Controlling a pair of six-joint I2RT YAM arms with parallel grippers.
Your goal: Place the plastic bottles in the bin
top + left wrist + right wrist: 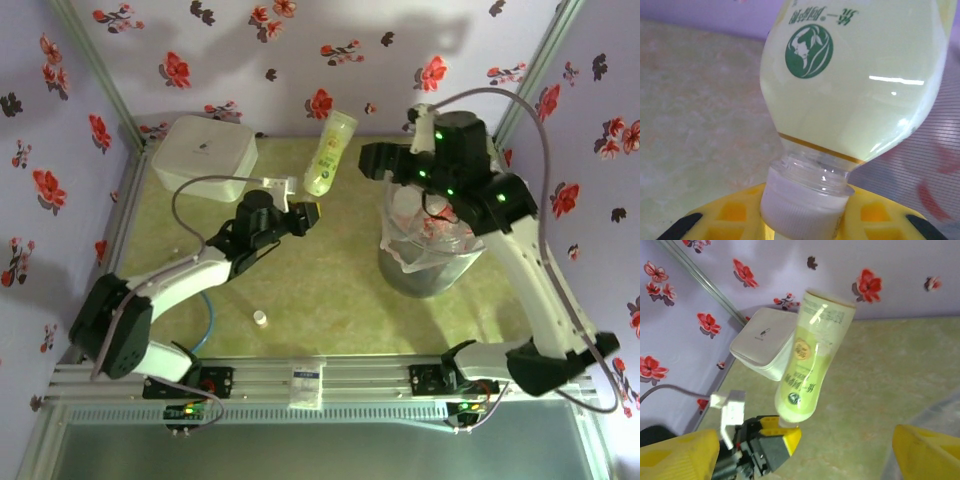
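A pale green plastic bottle [331,150] with a green round logo sticks up tilted above the table, cap end down. My left gripper [305,212] is shut on its white cap. In the left wrist view the bottle [855,75] looms large, with the cap [802,210] pinched between the yellow fingers [725,217] of the left gripper [802,225]. The bin [432,262], a grey translucent bucket with a clear bag, stands at the right and has bottles with red labels [428,224] inside. My right gripper [378,160] hovers open over the bin's left rim. From the right wrist, the bottle [815,360] shows between its spread yellow fingers [675,455].
A white rounded lidded box [205,155] sits at the back left, also seen in the right wrist view [765,342]. A tiny loose white cap [260,318] lies near the front middle. Flowered walls close the back and sides. A metal rail [330,378] runs along the near edge.
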